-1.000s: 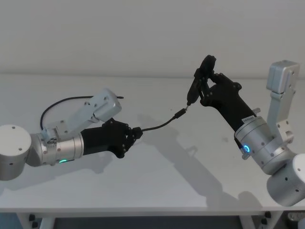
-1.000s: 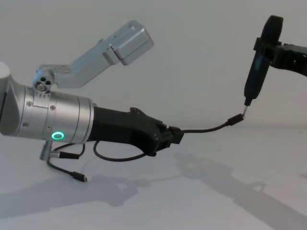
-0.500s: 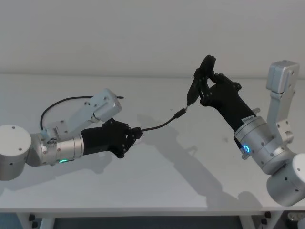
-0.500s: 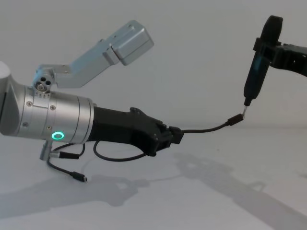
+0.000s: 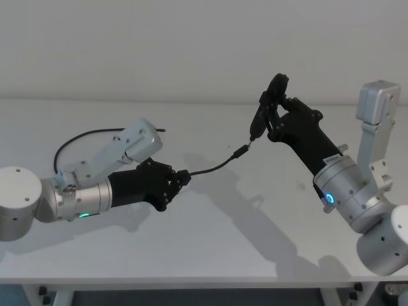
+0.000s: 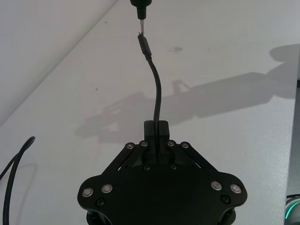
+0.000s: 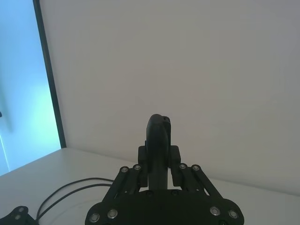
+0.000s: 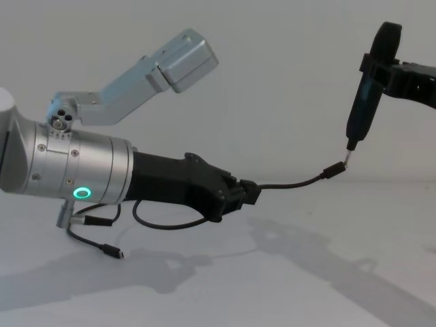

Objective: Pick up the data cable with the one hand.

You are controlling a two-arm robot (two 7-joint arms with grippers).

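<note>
On the left, the left tool (image 5: 182, 177) is clamped on one thin black cable (image 5: 213, 167), lifted above the white surface (image 5: 210, 242); its tail loops back on the surface behind the arm. The cable's free stretch arcs right to a small plug (image 8: 333, 169) with a metal tip, one of two plugs. At right, the raised right tool (image 5: 271, 109) grips one slim black pen-like probe (image 8: 366, 102), whose thin tip meets that plug.

The data cable (image 8: 293, 182) is held clamped in the left gripper (image 8: 246, 193), jaws closed, above the table (image 8: 286, 286); its raised plug touches a metal-tipped tool (image 8: 364, 102).
</note>
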